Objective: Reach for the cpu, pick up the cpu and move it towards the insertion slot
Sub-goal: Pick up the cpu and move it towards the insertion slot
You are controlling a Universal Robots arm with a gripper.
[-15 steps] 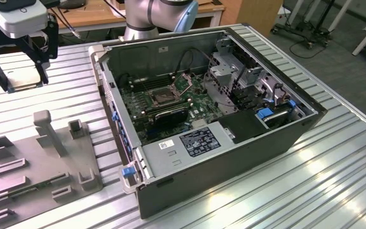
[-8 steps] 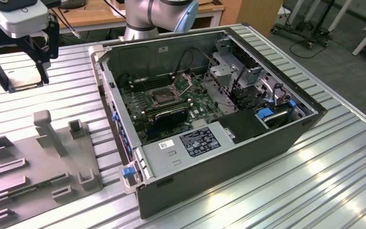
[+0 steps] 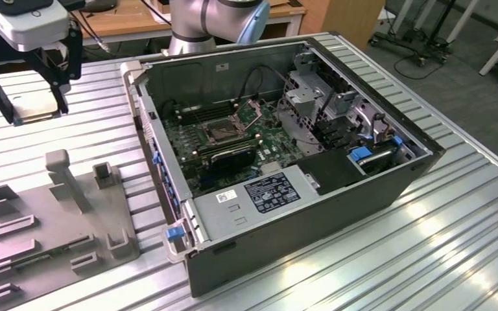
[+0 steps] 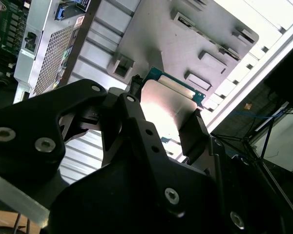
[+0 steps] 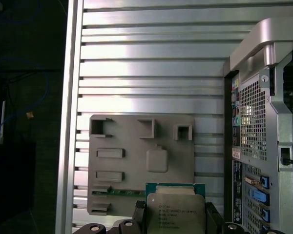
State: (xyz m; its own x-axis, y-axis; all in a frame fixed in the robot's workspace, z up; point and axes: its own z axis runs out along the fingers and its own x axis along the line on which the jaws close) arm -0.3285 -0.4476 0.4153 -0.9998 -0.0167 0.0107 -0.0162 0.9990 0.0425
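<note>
Gripper (image 3: pixel 34 111): up in the upper left of the exterior view, hanging over the slatted aluminium table (image 3: pixel 422 246).
Fingers (image 5: pixel 139 215): clamped on two opposite edges of the cpu (image 5: pixel 176 210), and that's a firm pinch in both wrist views.
Cpu: held in the air with its silvery face showing and its green rim free on the far edge, touching nothing else.
Fixture plate (image 3: pixel 50 220): grey, lower left of the exterior view, with its raised blocks standing well below the chip.
Insertion slot (image 3: pixel 221 131): square, metal-framed, on the motherboard inside the open computer case (image 3: pixel 318 214), well apart from the gripper.
Open room: bare slats run between the gripper and the case's near wall.
Slot's edges: memory slots just beside it, cables and a drive cage (image 3: pixel 318 97) towards the exterior view's right.
</note>
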